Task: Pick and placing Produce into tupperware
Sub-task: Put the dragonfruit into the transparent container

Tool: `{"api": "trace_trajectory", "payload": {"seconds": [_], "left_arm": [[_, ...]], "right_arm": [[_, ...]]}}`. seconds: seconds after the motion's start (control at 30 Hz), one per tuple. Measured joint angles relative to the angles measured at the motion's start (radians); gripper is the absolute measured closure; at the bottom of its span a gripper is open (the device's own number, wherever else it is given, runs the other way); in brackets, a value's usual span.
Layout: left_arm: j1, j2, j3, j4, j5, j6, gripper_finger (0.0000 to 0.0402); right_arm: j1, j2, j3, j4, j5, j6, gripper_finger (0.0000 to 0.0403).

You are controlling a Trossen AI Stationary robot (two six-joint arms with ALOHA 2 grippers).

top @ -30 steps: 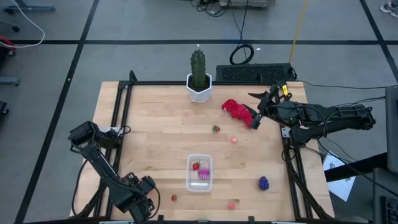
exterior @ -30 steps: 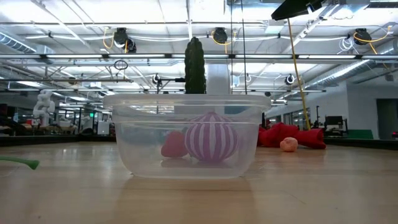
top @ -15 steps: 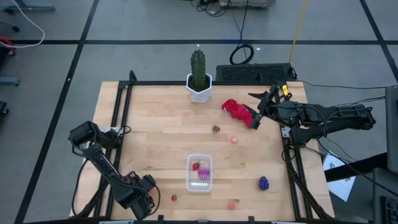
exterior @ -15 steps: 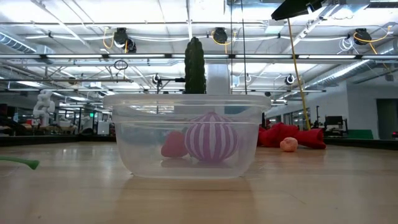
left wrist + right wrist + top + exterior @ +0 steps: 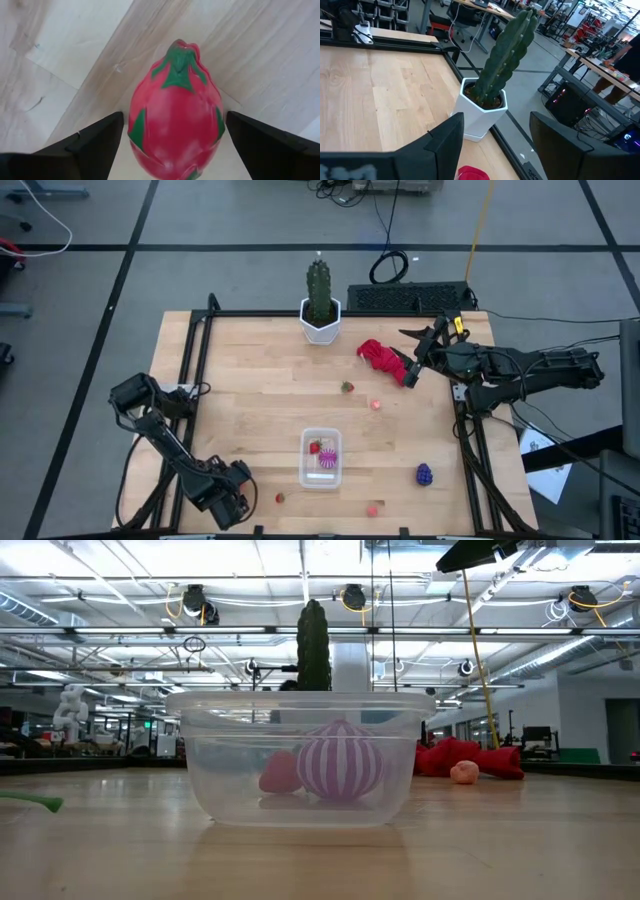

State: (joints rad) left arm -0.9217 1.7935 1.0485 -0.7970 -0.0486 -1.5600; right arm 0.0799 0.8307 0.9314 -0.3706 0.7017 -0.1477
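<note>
Our left end effector (image 5: 232, 502) sits at the near left of the tabletop (image 5: 250, 390), its fingers (image 5: 95, 145) spread wide around a red-and-green fruit (image 5: 175, 110), neither clearly touching it. The right end effector (image 5: 410, 370), half parted and empty, hangs by the red cloth (image 5: 378, 354) at far right. The tupperware (image 5: 321, 458) stands near centre, holding a strawberry (image 5: 280, 772) and the striped magenta piece (image 5: 340, 762). The grape bunch (image 5: 424, 474) lies near right. Beyond the wood surface we see a workshop with ceiling lights.
</note>
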Motion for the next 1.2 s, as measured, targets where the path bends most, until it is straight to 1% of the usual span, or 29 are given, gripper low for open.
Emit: {"api": "trace_trajectory", "payload": {"seconds": [0.23, 0.37, 1.2], "left_arm": [[0.003, 0.000, 0.000, -0.001, -0.009, 0.101, 0.0039], [0.003, 0.000, 0.002, 0.008, -0.011, 0.134, 0.0039], [0.003, 0.000, 0.002, 0.014, -0.004, 0.134, 0.0039]], "right_arm": [[0.000, 0.000, 0.000, 0.000, 0.000, 0.005, 0.0183], [0.000, 0.000, 0.000, 0.000, 0.000, 0.006, 0.0183], [0.000, 0.000, 0.000, 0.003, 0.000, 0.018, 0.0183]]}}
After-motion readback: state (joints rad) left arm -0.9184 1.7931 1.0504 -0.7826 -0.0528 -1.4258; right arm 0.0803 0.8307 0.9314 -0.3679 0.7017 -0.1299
